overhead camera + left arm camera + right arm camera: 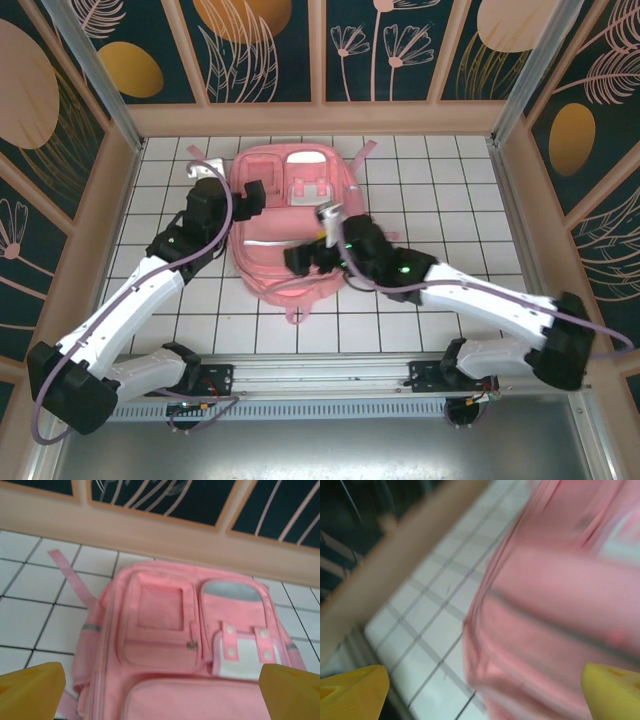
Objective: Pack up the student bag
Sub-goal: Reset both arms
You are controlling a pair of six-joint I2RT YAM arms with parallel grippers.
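The student bag (290,185) is a large pink backpack lying flat on the white tiled table, front pockets facing up. In the left wrist view the student bag (165,630) shows two zip pockets and a white flap with pink snap straps. My left gripper (250,197) hovers at its upper left side, and its yellow fingers (30,690) stand wide apart with nothing between them, so the left gripper (162,700) is open. My right gripper (300,262) is over the bag's near end. Blurred pink fabric (560,595) lies below the open right gripper (482,695), unheld.
Wooden frame walls with dark painted panels (320,115) close in the tiled table (420,190) at the back and on both sides. Pink straps (368,150) trail from the bag's far end. A metal rail (320,375) runs along the near edge.
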